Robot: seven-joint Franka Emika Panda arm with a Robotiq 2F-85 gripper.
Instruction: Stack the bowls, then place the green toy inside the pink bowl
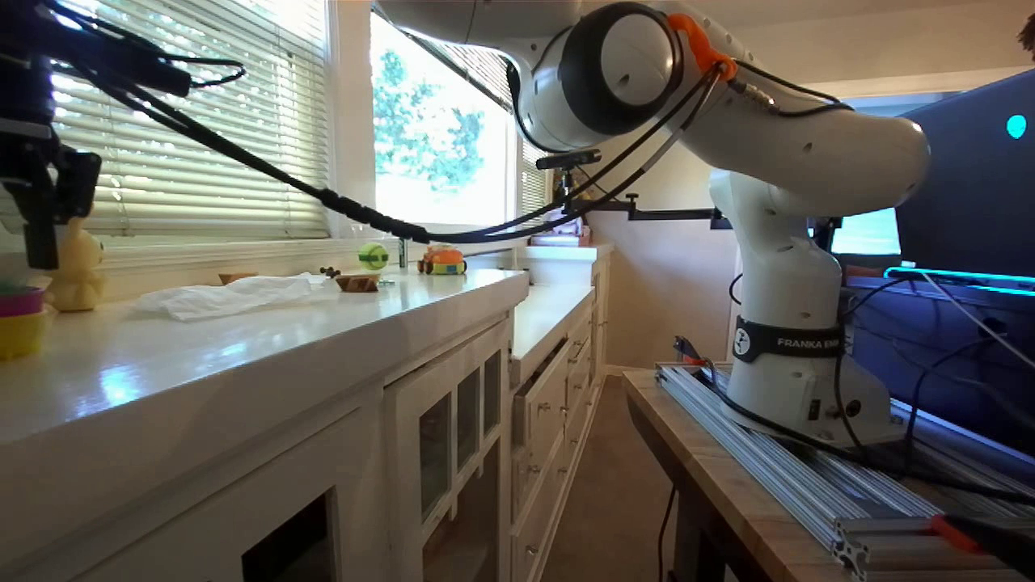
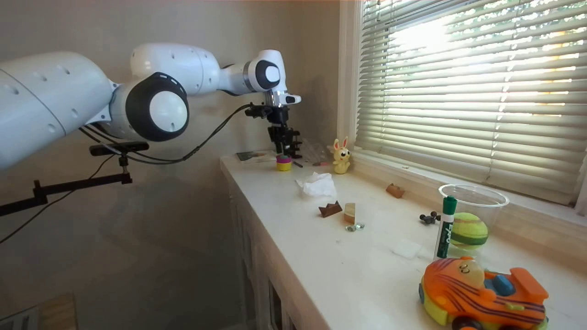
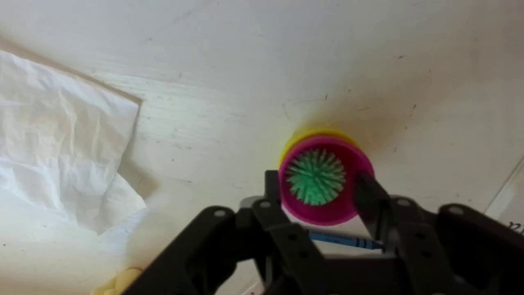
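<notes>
Counter (image 2: 367, 270), white-topped, extends beneath the gripper (image 3: 317, 184). Window blind (image 2: 463, 101) hangs along one long side of the counter, apart from the gripper. Robot arm (image 2: 158, 103) reaches over the counter; the gripper is mounted at its end and points downward in both exterior views. Gripper fingers (image 3: 272, 184) stand apart, one toward each side of the pink bowl (image 3: 323, 215) in the wrist view. The bowl interior is visible through the gap between them. In an exterior view, the fingertips (image 1: 42, 246) show higher than the bowl rim.

White paper (image 3: 65, 155), crumpled, lies to the left of the gripper in the wrist view. Toy car (image 2: 486, 291), orange, stands well apart from the gripper. Clear cup (image 2: 495, 215) stands near the toy car, likewise well apart from the gripper. Rabbit (image 2: 341, 156), pale yellow, stands upright near the gripper, toward the blind side of the counter. Ball (image 2: 468, 233), yellow-green, overlaps the cup in an exterior view, well apart from the gripper; whether it sits inside or behind cannot be determined.

Yellow bowl (image 2: 284, 167) stands on the counter below the gripper. Pink bowl is stacked on top of the yellow bowl, upright, below the fingers. Green toy (image 3: 314, 178), spiky, sits inside the pink bowl, below the gap between the fingers. Blue crayon (image 3: 344, 239) lies on the counter just beside the bowls, partly hidden by the gripper.
</notes>
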